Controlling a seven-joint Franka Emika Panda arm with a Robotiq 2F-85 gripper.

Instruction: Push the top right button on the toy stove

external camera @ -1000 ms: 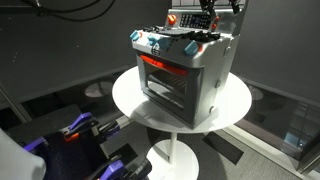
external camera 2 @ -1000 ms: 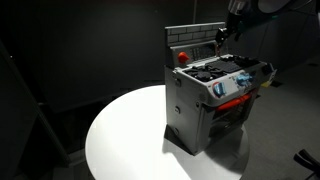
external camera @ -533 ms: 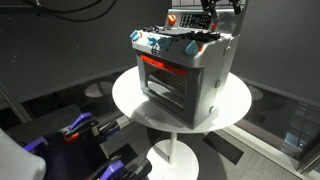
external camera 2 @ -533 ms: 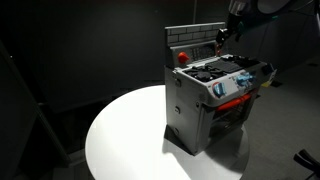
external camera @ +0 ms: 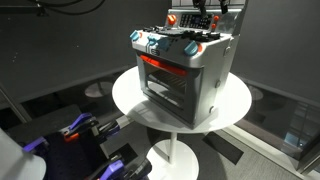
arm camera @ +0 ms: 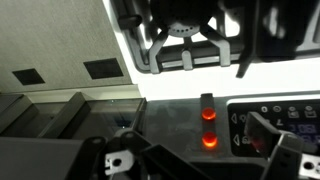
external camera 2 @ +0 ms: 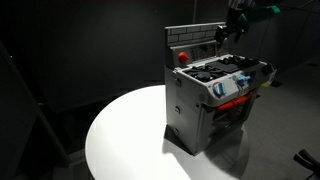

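Observation:
The silver-grey toy stove [external camera: 185, 70] stands on a round white table [external camera: 130, 100], and it shows in both exterior views [external camera 2: 215, 95]. Its window door has a red handle and its front knobs are blue and white. My gripper [external camera: 207, 12] hovers over the upright back control panel, at its upper part [external camera 2: 228, 28]. In the wrist view the fingers [arm camera: 195, 150] stand apart and hold nothing. Two red-lit buttons [arm camera: 207, 126] on the dark panel lie between them. A black burner [arm camera: 185, 35] shows above. I cannot tell whether a finger touches the panel.
The table [external camera 2: 130, 135] has bare surface in front of the stove. Black and blue equipment [external camera: 75, 130] sits low beside the table. A dark wall lies behind [external camera 2: 80, 50]. A display with arrow marks [arm camera: 285, 115] sits next to the lit buttons.
My gripper has shifted slightly, up and along the back panel. The stove has not moved.

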